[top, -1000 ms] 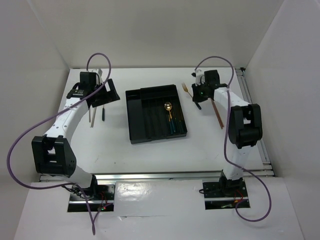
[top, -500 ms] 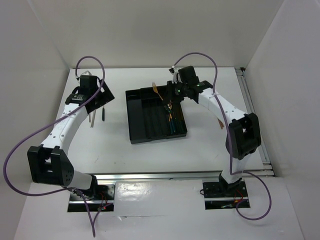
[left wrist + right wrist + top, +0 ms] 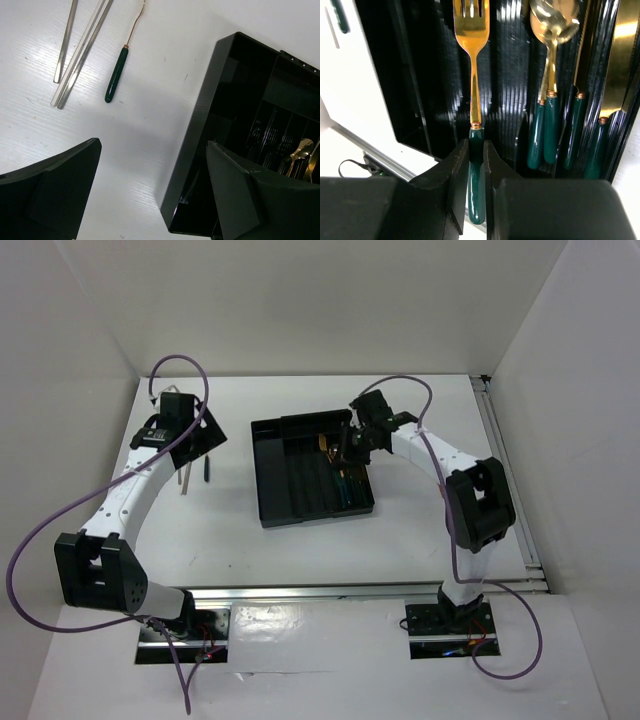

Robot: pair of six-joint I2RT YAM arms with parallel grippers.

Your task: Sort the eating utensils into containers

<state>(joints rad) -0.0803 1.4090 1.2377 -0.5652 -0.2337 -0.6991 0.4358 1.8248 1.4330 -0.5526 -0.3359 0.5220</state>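
My right gripper (image 3: 476, 150) is shut on the dark green handle of a gold-headed fork (image 3: 471, 30) and holds it lengthwise over a compartment of the black cutlery tray (image 3: 510, 75). From above, this gripper (image 3: 346, 448) is over the right half of the tray (image 3: 270, 490). Gold spoons with green handles (image 3: 550, 115) lie in the adjacent compartment, and a gold blade (image 3: 622, 50) lies further right. My left gripper (image 3: 152, 190) is open and empty above the table, by the tray's left wall (image 3: 200, 125). Silver chopsticks (image 3: 80, 55) and a green-handled utensil (image 3: 116, 75) lie on the table beyond it.
From above, the silver chopsticks (image 3: 183, 475) and the green-handled utensil (image 3: 205, 468) lie left of the tray, partly under my left gripper (image 3: 190, 435). A metal rail (image 3: 505, 460) runs along the table's right edge. White walls enclose the table.
My right arm has carried the fork from the table right of the tray leftward to over the tray's compartments. My left arm has shifted slightly.
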